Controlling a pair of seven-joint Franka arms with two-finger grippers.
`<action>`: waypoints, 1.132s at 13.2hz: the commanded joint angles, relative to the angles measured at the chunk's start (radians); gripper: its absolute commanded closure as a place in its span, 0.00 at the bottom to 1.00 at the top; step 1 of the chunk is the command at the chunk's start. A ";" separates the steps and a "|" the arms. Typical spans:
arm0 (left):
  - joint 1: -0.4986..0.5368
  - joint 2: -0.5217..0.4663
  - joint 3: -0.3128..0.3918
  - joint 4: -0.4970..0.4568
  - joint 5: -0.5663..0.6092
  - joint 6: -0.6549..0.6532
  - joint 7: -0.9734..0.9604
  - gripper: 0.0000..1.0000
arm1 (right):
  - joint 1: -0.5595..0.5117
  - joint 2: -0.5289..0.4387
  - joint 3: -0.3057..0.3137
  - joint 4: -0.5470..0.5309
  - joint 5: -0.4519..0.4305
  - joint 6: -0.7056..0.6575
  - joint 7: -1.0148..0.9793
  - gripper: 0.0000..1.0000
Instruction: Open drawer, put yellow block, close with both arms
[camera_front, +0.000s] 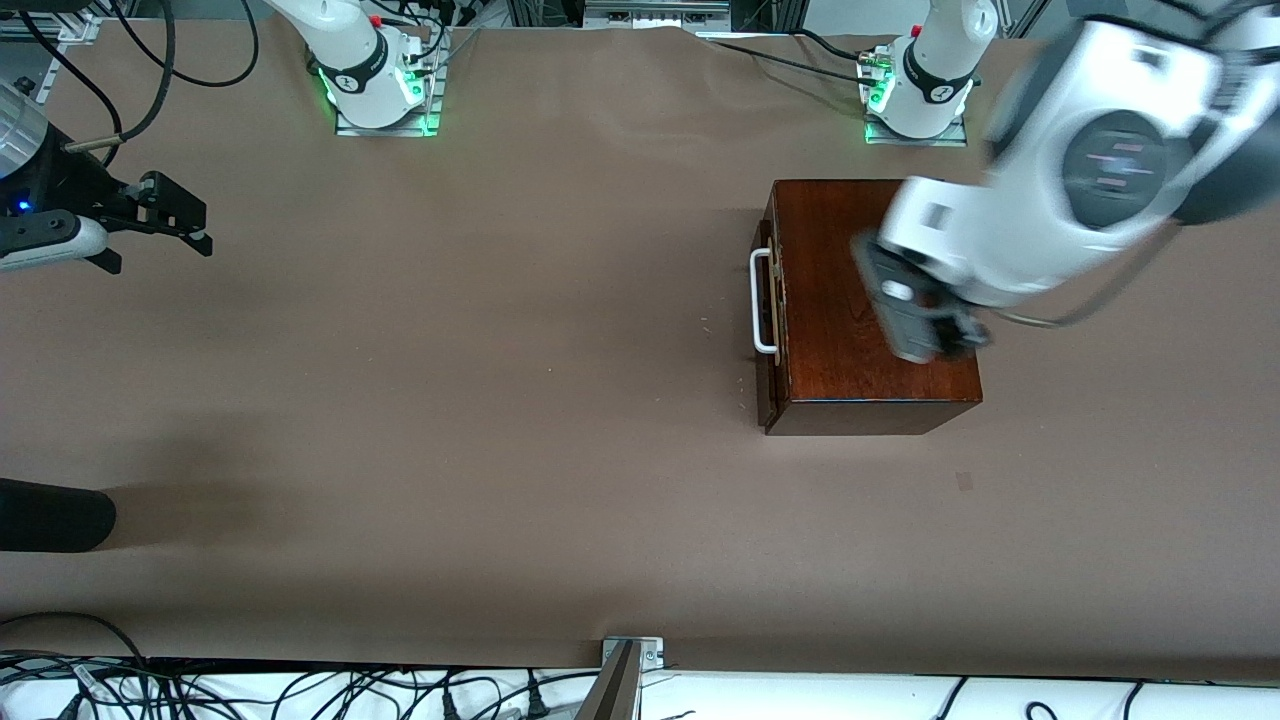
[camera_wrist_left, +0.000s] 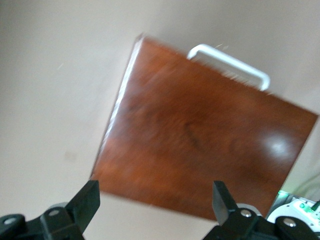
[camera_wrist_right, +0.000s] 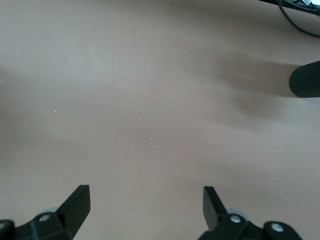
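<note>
The dark reddish-brown wooden box (camera_front: 830, 300) stands toward the left arm's end of the table. Its drawer front (camera_front: 770, 395) sits shut or almost shut against the box, and its white bar handle (camera_front: 763, 300) faces the right arm's end. My left gripper (camera_front: 925, 320) hovers over the box top, open and empty. In the left wrist view the box top (camera_wrist_left: 200, 140) and handle (camera_wrist_left: 230, 62) lie below my open left gripper (camera_wrist_left: 155, 200). My right gripper (camera_front: 175, 222) waits at the right arm's end, open and empty over bare table (camera_wrist_right: 145, 205). The yellow block is out of view.
A black cylinder (camera_front: 50, 515) juts in over the table edge at the right arm's end, and also shows in the right wrist view (camera_wrist_right: 306, 80). Cables and a metal bracket (camera_front: 630, 655) line the table edge nearest the front camera. Brown table surface lies between the two grippers.
</note>
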 joint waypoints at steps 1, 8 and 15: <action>0.006 -0.057 0.098 -0.037 0.000 0.155 -0.093 0.00 | 0.002 0.004 0.003 0.020 -0.018 -0.010 -0.003 0.00; -0.015 -0.334 0.229 -0.376 -0.084 0.270 -0.847 0.00 | 0.002 0.003 0.004 0.020 -0.016 -0.019 0.006 0.00; -0.019 -0.454 0.303 -0.529 -0.178 0.288 -0.777 0.00 | 0.002 0.003 0.004 0.020 -0.016 -0.019 0.006 0.00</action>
